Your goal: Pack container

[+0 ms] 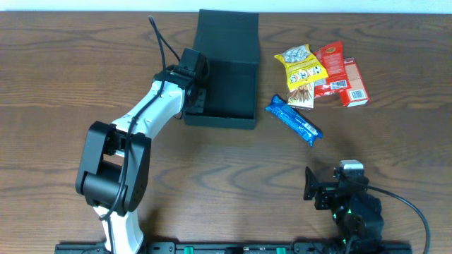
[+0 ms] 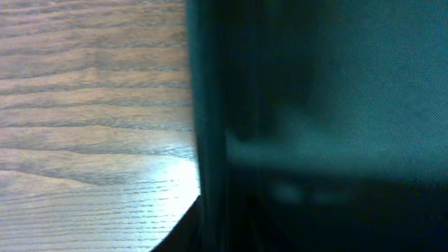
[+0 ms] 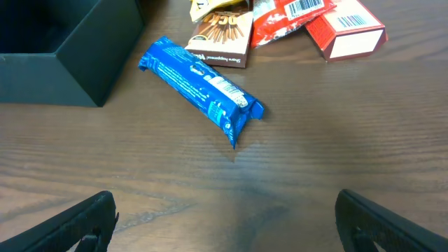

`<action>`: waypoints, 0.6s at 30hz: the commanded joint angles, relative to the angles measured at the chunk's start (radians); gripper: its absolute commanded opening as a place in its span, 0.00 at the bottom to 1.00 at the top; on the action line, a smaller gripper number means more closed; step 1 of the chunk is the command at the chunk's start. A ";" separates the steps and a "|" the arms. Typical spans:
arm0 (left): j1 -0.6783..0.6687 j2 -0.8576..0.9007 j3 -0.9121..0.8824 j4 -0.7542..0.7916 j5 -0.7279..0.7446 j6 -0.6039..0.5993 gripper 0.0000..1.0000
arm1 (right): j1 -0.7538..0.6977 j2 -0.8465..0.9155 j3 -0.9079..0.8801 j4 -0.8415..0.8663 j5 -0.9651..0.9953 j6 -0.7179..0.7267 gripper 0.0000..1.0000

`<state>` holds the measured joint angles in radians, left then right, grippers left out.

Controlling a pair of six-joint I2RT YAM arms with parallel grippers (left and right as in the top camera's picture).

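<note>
Container [image 1: 229,88] stands open at 12 o'clock on the bench [image 1: 56,70], the left gripper [image 1: 196,74] at its 9 o'clock wall (grip I cannot tell), while the wide-open right gripper [image 3: 225,217] has the blue bar [image 3: 201,91] at its 11 o'clock, axis 10-to-4.

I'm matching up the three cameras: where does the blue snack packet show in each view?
Overhead: the blue snack packet lies right of centre, set diagonally.
Left wrist: not in it.
Right wrist: upper middle, again lying diagonally.
Shared landmark: the black container. It sits to the packet's left in both views that show the packet, and its dark wall fills most of the left wrist view.
</note>
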<state>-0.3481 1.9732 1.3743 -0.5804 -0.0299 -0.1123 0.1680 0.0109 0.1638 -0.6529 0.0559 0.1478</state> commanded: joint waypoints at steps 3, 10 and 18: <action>0.000 0.000 0.001 -0.046 0.050 -0.025 0.06 | 0.009 -0.005 -0.008 -0.002 0.003 -0.007 0.99; -0.012 0.000 0.001 -0.149 0.050 0.002 0.06 | 0.009 -0.005 -0.008 -0.002 0.003 -0.007 0.99; -0.092 0.000 0.001 -0.237 0.050 -0.084 0.06 | 0.009 -0.005 -0.008 -0.002 0.003 -0.007 0.99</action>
<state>-0.4095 1.9675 1.3769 -0.7906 -0.0029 -0.1513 0.1680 0.0109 0.1638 -0.6529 0.0563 0.1478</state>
